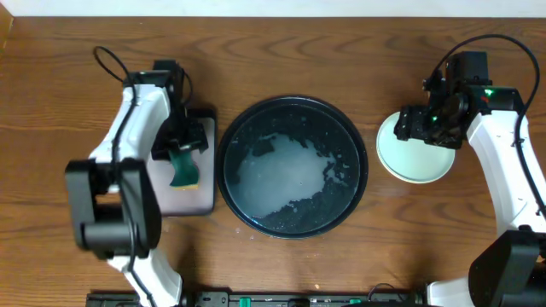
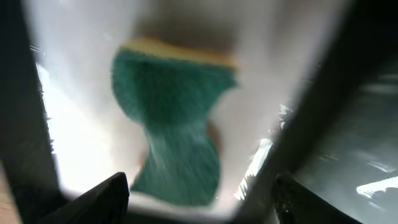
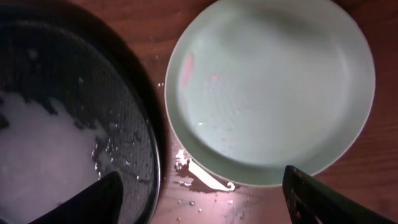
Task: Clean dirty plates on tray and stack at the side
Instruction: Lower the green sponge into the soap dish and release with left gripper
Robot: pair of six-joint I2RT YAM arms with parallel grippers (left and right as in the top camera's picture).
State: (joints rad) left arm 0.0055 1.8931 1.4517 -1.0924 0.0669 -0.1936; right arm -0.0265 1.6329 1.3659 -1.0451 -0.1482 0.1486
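The smooth round mint plate (image 1: 415,160) lies flat, hollow up, just right of the wet black tray (image 1: 345,136). We see the right gripper (image 3: 202,174) released above it, the left gripper (image 2: 202,179) released above a green sponge (image 2: 174,118).

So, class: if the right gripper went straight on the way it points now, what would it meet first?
Probably the pale mint plate below the right gripper, near its rim; depth unclear.

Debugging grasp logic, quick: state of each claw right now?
Left claw: open, above the green sponge, not gripping it.
Right claw: open, empty, above the mint plate.
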